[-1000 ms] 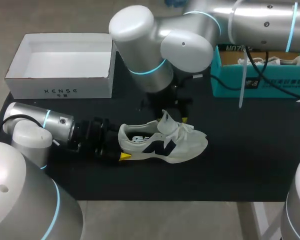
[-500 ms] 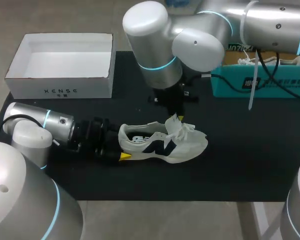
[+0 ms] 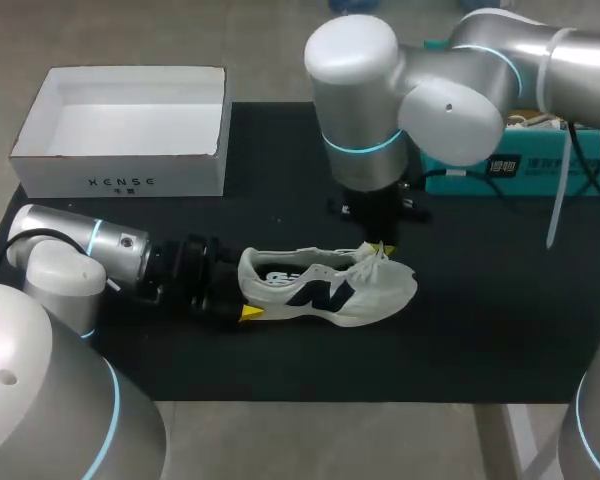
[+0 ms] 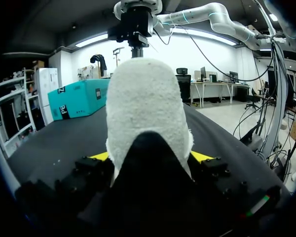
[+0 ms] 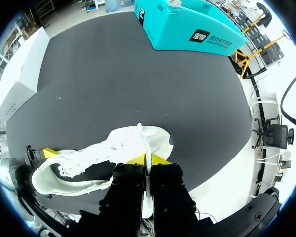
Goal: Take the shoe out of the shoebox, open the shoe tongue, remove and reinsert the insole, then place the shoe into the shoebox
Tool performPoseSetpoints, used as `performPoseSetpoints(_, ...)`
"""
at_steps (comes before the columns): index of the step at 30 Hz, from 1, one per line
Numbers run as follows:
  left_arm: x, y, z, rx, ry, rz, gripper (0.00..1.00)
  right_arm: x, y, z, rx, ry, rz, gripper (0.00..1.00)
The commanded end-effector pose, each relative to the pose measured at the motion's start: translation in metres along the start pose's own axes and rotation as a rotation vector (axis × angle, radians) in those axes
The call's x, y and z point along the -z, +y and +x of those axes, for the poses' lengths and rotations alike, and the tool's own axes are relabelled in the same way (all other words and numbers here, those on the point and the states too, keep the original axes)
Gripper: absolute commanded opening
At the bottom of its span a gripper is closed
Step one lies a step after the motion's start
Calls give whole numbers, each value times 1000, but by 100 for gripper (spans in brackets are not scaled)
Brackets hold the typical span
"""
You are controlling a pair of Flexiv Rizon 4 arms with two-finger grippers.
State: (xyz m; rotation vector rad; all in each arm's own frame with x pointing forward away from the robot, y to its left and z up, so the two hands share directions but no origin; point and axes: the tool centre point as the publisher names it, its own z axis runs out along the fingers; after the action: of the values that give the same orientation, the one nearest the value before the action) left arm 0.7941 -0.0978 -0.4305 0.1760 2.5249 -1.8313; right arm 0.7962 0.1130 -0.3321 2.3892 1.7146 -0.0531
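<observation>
Nearest me, the left gripper (image 4: 150,157) lies low on the black surface (image 3: 480,300), its fingers clamped on either side of the heel of the one white shoe (image 3: 330,288). The shoe rests on its sole in the middle of the surface, clear of both boxes, so the first step looks done. Just past it, the right gripper (image 5: 148,159) hangs over the laces with its fingers pressed almost together on a thin white fold, which I take to be the tongue (image 5: 133,143). That puts the work at opening the tongue. The dark insole (image 3: 277,277) seems to sit inside, so pulling it, refitting it and boxing the shoe are all left. Farther back stand two boxes: one open, empty white shoebox (image 3: 120,130) and one teal box (image 3: 520,170).
</observation>
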Motion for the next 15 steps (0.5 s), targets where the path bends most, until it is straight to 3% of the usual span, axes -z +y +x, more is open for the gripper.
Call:
performPoseSetpoints(1,0,2,2,0,-2,-3,0,-2,-6,-8,-110,52,-14,0)
performPoseSetpoints(6,0,2,2,0,-2,-3,0,5,-6,-3,-82,71,-28,0)
performPoseSetpoints(7,0,2,2,0,-2,-3,0,9,-6,-1,-71,71,-27,9)
performPoseSetpoints(8,0,2,2,0,-2,-3,0,12,-5,2,-53,76,-18,47)
performPoseSetpoints(9,0,2,2,0,-2,-3,0,16,-5,4,-31,94,-22,100)
performPoseSetpoints(15,0,2,2,0,-2,-3,0,49,0,19,215,207,8,100)
